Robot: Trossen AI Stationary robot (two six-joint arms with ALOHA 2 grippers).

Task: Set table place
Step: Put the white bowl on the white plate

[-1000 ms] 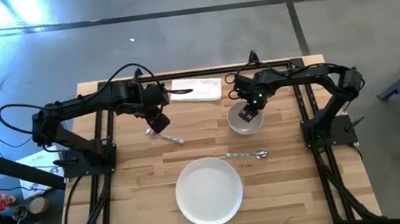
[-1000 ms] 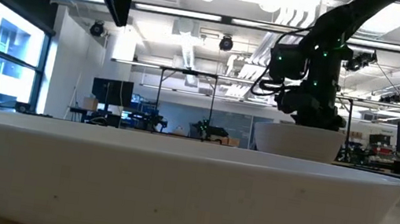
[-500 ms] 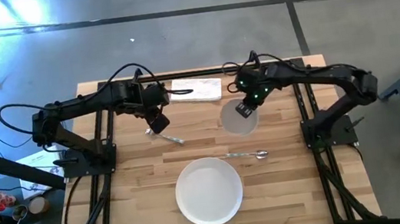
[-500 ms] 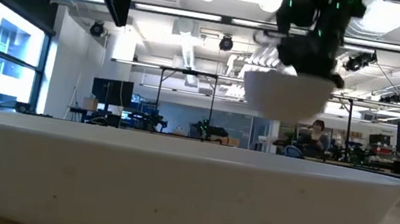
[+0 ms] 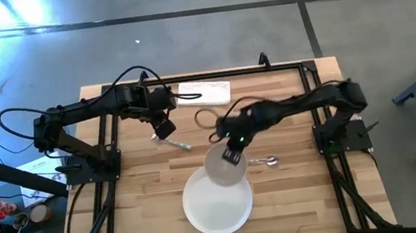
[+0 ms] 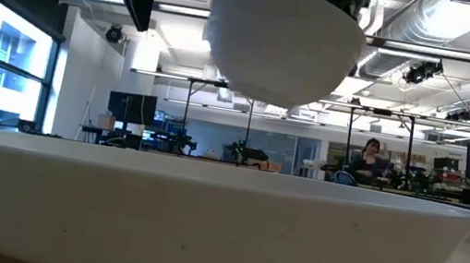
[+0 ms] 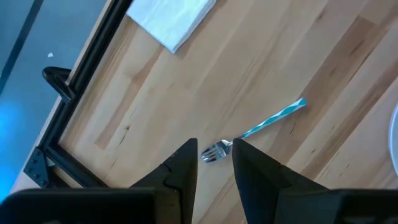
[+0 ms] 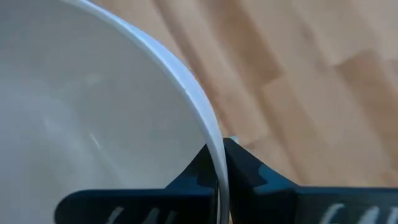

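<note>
White glazed ceramic, small and round: bowl [image 5: 225,166] pinched by its rim in the right gripper [image 5: 232,157], one finger inside the wall and one outside, as the right wrist view shows. Held in the air, clear of the light wooden plank tabletop [image 5: 146,197], overlapping the far rim of the large white round plate [image 5: 218,205] in the high view. In the low view, hanging above the plate with open air between the two. Plate just toward the near edge of the tabletop from the bowl, and below it; so, by the look of things, a short carry nearward and a lowering needed to land the bowl at the plate's centre. Risk of a tilt, given a grip on one side of the rim only.

Thin metal spoon [image 5: 258,160] flat on the tabletop just to the right of the bowl, long axis running left to right, bowl end toward the right arm.

Left gripper [image 5: 163,127] hovering above the thin metal fork with a blue-tinted handle [image 5: 177,143], fingers parted, nothing between them; fork lying diagonally just beyond the fingertips. White paper sheet [image 5: 205,93] at the far edge.
</note>
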